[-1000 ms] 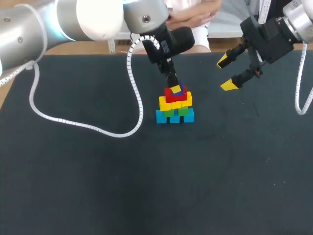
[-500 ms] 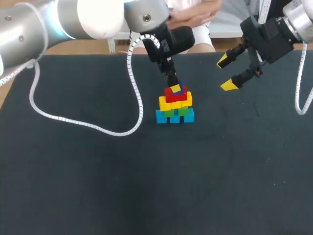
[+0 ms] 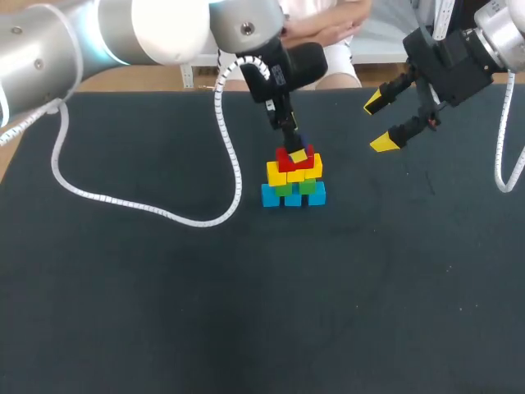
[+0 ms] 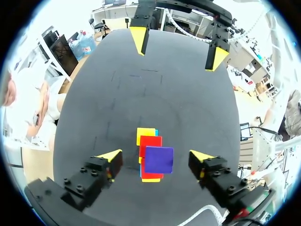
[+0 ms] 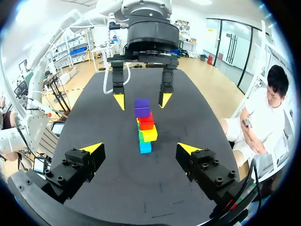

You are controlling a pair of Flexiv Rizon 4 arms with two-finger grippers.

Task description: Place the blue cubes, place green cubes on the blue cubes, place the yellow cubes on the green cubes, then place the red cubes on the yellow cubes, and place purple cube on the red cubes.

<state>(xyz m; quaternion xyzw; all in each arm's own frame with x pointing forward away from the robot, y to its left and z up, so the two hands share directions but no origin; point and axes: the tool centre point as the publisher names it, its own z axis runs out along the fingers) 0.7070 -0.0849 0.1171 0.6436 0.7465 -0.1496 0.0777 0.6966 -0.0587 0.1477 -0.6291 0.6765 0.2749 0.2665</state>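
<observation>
1. One purple cube (image 4: 158, 159) sits atop the red cubes (image 5: 146, 123), capping a pyramid of yellow cubes (image 3: 283, 174), green cubes (image 3: 308, 186) and blue cubes (image 3: 271, 195) on the far middle of the black table (image 3: 123, 312).
2. Left gripper (image 4: 156, 155) hangs directly over it, fingers spread with a gap at each side face, pinching nothing.
3. Placement looks made. The sound move is a straight lift with no sideways drift, since a finger brushing the cube could topple the narrow stack.
4. Right gripper (image 3: 378, 123) hovers well apart to the right, spread and empty, not obstructing.
5. White coiled cable (image 3: 148, 209) from the left arm lies looped left of the stack, apart from it.
</observation>
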